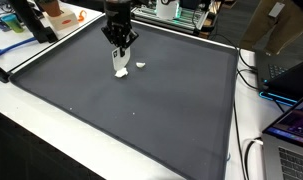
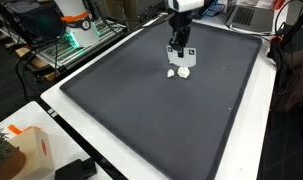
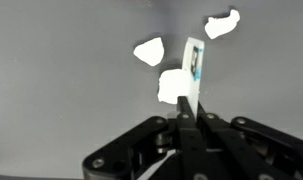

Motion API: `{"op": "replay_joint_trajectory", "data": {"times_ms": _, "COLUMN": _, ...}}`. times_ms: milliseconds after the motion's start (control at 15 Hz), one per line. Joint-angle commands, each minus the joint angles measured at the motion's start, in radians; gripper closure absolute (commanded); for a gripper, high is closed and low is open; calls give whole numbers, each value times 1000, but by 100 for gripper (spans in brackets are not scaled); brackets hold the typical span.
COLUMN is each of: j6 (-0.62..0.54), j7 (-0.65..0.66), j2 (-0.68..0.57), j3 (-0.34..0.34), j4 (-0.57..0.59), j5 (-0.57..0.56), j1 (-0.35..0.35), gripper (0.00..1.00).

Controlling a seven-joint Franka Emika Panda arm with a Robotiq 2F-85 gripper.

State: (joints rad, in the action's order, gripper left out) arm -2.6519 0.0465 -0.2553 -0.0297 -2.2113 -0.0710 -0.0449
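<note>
While the gripper (image 3: 189, 110) has its jaws pressed together on the upper edge of a broad, flat white piece (image 3: 194, 60) with a blue-green mark along one edge, the hold looks slight. Only the very tips pinch it, and most of its length stands free beyond them. In both exterior views the gripper hangs low over the far middle of the grey mat (image 1: 141, 115). The piece sits right over the largest white scrap (image 3: 174, 86), with a second scrap (image 3: 149, 51) just beside it and a third scrap (image 3: 222, 24) a little farther off. I cannot tell whether the piece's free end touches the mat or the scrap beneath it.

The main risk, as I judge it, is the piece swivelling or slipping in the pinch, because a flat, smooth piece held at one end turns easily once its tip catches on the mat. Pressing lower could buckle it or lever it out sideways. A sideways sweep could brush the light scraps and scatter them, or drag one along. Should the jaws part here, the piece would likely land flat across the largest scrap, white on white, leaving the fingertips little edge to get under
</note>
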Motion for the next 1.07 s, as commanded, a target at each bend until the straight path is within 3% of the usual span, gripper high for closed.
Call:
{"op": "replay_joint_trajectory", "data": {"times_ms": 0, "j6": -55, "j7": 67, "j2": -16, "j3": 41, "j4": -37, "j5": -90, "j1": -35, "gripper": 99}}
{"op": "replay_joint_trajectory", "data": {"times_ms": 467, "j6": 33, "j7": 15, "j2": -45, "j3": 7, "j4": -38, "j5": -64, "j1": -29, "gripper": 99}}
{"op": "replay_joint_trajectory", "data": {"times_ms": 733, "j6": 9, "j7": 88, "j2": -91, "j3": 54, "j4": 5, "j5": -159, "j1": -60, "gripper": 99}}
{"op": "replay_joint_trajectory", "data": {"times_ms": 1000, "j6": 84, "j7": 117, "j2": -149, "j3": 56, "j4": 84, "j5": -187, "j1": -87, "gripper": 99}}
